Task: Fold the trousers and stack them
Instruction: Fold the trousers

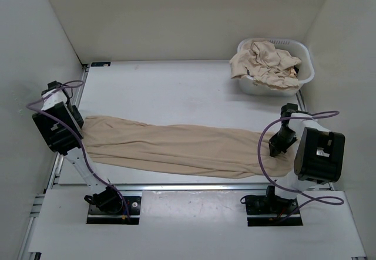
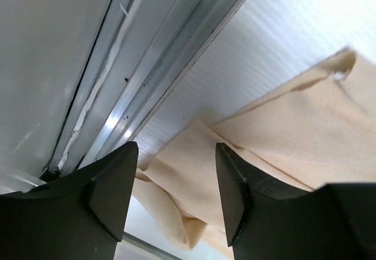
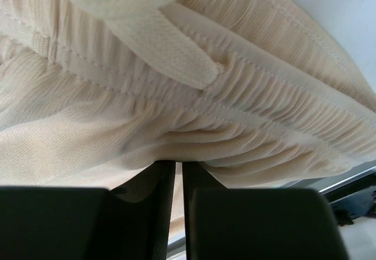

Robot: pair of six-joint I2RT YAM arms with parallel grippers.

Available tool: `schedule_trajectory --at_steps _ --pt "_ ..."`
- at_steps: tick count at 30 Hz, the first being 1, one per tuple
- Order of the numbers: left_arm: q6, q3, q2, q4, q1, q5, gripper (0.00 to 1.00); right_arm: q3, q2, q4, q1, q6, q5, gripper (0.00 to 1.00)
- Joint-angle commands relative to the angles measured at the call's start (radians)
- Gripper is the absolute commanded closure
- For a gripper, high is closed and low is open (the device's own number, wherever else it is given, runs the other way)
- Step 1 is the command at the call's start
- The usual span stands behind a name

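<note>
Trousers (image 1: 176, 148) stretched flat across table (image 1: 176, 90), left to right. Left fingers (image 2: 111, 195) spread apart over leg end, released. Right fingers (image 3: 158, 181) clenched, pinching gathered waistband. Basket (image 1: 267, 88) in far right corner.

The trousers (image 1: 176, 148) are plain light beige-tan. Their gathered waistband is finely ribbed and carries a paler cream woven drawstring (image 3: 158, 31). The tabletop (image 1: 176, 90) is whitish grey. The slotted laundry basket (image 1: 282, 90) is white, and the crumpled clothes (image 1: 264, 63) in it are beige. The left tool (image 2: 176, 154) and right tool (image 3: 178, 166) are black. The arms' cables (image 1: 260, 147) are purple.
</note>
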Motion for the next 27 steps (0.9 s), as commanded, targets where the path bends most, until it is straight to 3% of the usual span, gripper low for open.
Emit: schedule_trajectory --at_steps 1,10,15,18,27 --pt "-0.001 0.046 -0.053 0.007 0.005 0.024 0.33 0.059 0.060 0.059 -0.008 -0.062 0.090 0.88" --pt "-0.001 0.101 -0.019 0.007 0.005 0.173 0.36 0.123 0.074 0.040 -0.008 -0.118 0.077 0.89" --pt "-0.001 0.058 0.007 -0.078 0.005 0.210 0.36 0.123 0.064 0.040 -0.008 -0.118 0.077 0.89" --pt "-0.001 -0.006 -0.016 -0.078 0.029 0.219 0.36 0.114 0.055 0.040 -0.008 -0.118 0.087 0.89" --pt "-0.001 0.015 0.056 -0.021 0.054 0.247 0.39 0.123 0.055 0.040 -0.008 -0.118 0.076 0.89"
